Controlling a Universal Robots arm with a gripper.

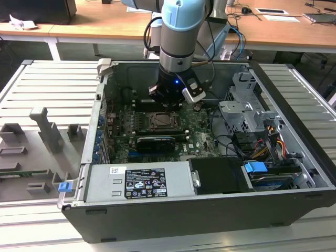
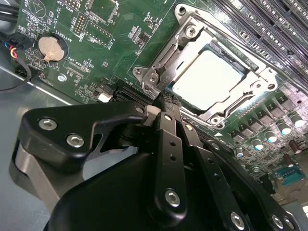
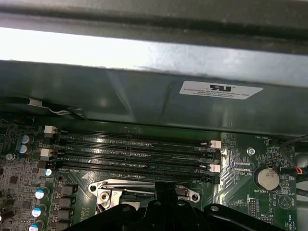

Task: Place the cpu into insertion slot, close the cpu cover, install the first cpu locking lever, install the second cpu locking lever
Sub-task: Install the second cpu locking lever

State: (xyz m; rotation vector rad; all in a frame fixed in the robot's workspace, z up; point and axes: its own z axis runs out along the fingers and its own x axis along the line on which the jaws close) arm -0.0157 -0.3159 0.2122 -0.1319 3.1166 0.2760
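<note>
Cpu [image 2: 211, 82] seated under cpu cover [image 2: 190, 53], memory slots [image 3: 137, 149] beside, pincer [image 2: 166, 103] near

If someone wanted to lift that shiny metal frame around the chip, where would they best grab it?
Probably by an outer edge of the cpu cover, coming from above. It lies flat over the cpu, so its thin rim is the only part that stands free; the window in its middle offers nothing to pinch.

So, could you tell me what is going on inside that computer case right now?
The arm's gripper is down inside the open computer case, right at the edge of the insertion slot. The cpu already sits in the slot, and the cpu cover lies closed around it, its pale top showing through the window. The gripper holds nothing that I can see.
</note>
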